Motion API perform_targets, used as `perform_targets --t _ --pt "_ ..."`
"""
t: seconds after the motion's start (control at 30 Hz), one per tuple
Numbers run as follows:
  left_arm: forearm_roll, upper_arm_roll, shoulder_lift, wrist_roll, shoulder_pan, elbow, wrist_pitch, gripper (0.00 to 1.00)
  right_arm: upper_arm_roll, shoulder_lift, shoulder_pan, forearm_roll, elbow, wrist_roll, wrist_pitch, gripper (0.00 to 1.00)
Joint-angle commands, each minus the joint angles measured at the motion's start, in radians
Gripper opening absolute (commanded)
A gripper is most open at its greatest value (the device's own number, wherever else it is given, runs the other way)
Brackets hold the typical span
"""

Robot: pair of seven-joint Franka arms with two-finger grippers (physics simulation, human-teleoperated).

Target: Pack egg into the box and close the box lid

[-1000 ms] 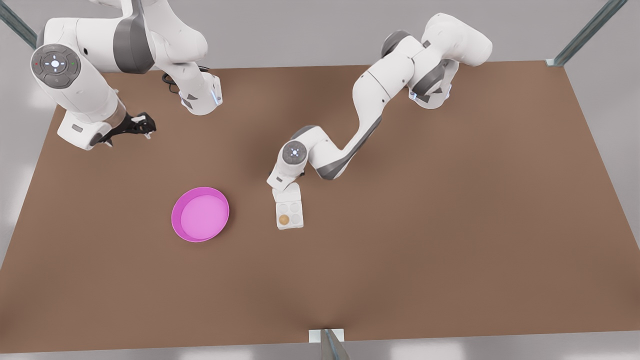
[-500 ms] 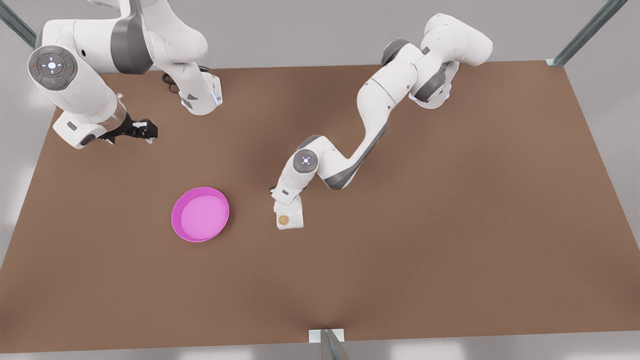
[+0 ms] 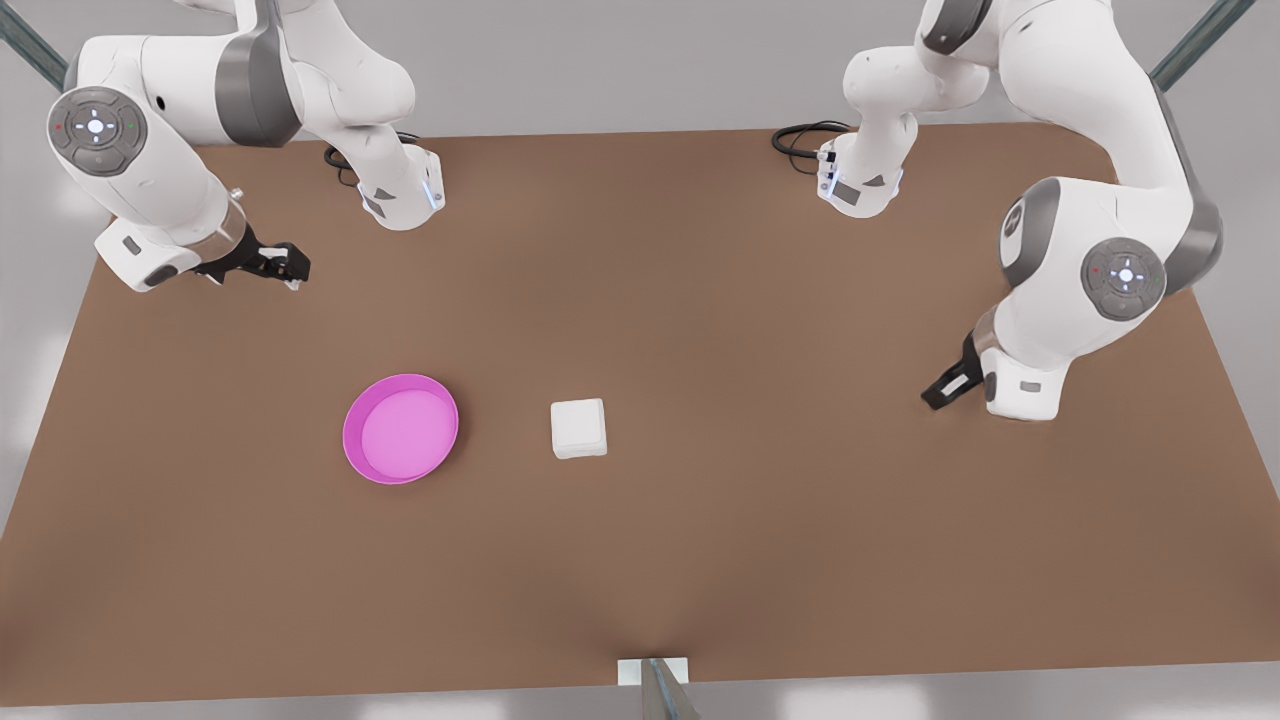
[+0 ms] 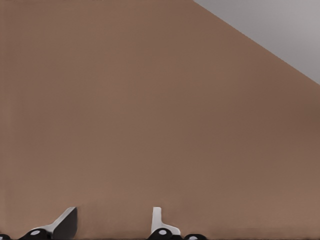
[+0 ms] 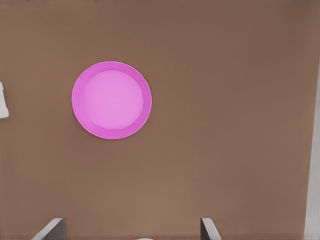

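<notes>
The box [image 3: 578,428] is sitting mid-table with the box lid [image 3: 578,425] folded down flat, so the egg is being hidden inside. The pink plate [image 3: 401,428] is lying well apart on the front view's left. The right gripper [image 3: 268,262] is being held wide open over the far left table [image 3: 760,560]; the left gripper [image 3: 946,386], fingers spread apart, is waiting at the right.
</notes>
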Motion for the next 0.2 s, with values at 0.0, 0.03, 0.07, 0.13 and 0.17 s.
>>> perform_targets --t 0.0,0.03,0.07,0.13,0.17 --pt "-0.017 0.022 -0.032 0.699 -0.003 -0.008 -0.170 1.00 -0.001 0.000 -0.001 -0.004 0.001 0.066 -0.001 1.00" --pt "-0.017 0.022 -0.030 0.698 -0.014 -0.008 -0.168 1.00 -0.001 0.000 -0.001 -0.002 0.001 0.066 -0.001 1.00" --pt "-0.017 0.022 -0.030 0.698 -0.014 -0.008 -0.153 1.00 -0.001 0.000 -0.001 -0.002 0.001 0.066 -0.001 1.00" --pt "-0.017 0.022 -0.030 0.698 -0.021 -0.008 -0.153 1.00 -0.001 0.000 -0.001 -0.002 0.001 0.063 -0.004 1.00" --pt "-0.017 0.023 -0.030 0.699 -0.023 -0.008 -0.156 1.00 -0.001 -0.001 -0.003 -0.002 -0.001 0.061 -0.006 1.00"
